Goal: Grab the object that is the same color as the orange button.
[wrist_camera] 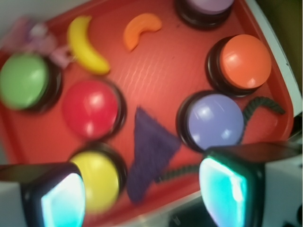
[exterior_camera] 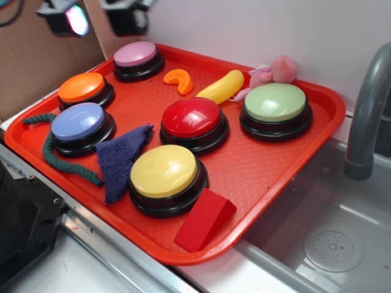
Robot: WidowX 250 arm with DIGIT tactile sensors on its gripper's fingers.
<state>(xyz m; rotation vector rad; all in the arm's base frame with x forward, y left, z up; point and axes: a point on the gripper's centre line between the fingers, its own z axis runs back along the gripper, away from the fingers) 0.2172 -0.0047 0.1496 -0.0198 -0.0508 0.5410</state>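
The end effector [wrist_camera: 142, 194] hangs above the near-left part of the red tray [exterior_camera: 269, 165], its two fingers spread wide apart with nothing between them; in the wrist view the fingertips [wrist_camera: 61, 198] frame the blue cloth [wrist_camera: 149, 151] and the yellow button [wrist_camera: 97, 177] below. In the exterior view only its blurred fingertips show at the upper left edge. Just past the cloth sits the purple-blue button [wrist_camera: 215, 120], with a dark green cord [exterior_camera: 61, 162] curling around it on the tray floor. Beyond that is the orange button [exterior_camera: 82, 87], near the tray's left rim, and behind it the pink button [exterior_camera: 135, 55]. The orange slice piece [exterior_camera: 179, 80] lies flat on the tray floor towards the back, between the pink button and the yellow banana toy [exterior_camera: 221, 86], apart from both and well clear of the end effector. The red button [exterior_camera: 193, 119] stands in the middle, the green button [exterior_camera: 275, 104] to the right, a pink plush toy [exterior_camera: 272, 72] behind it. A red wedge block [exterior_camera: 204, 220] rests at the tray's front rim beside the yellow button.
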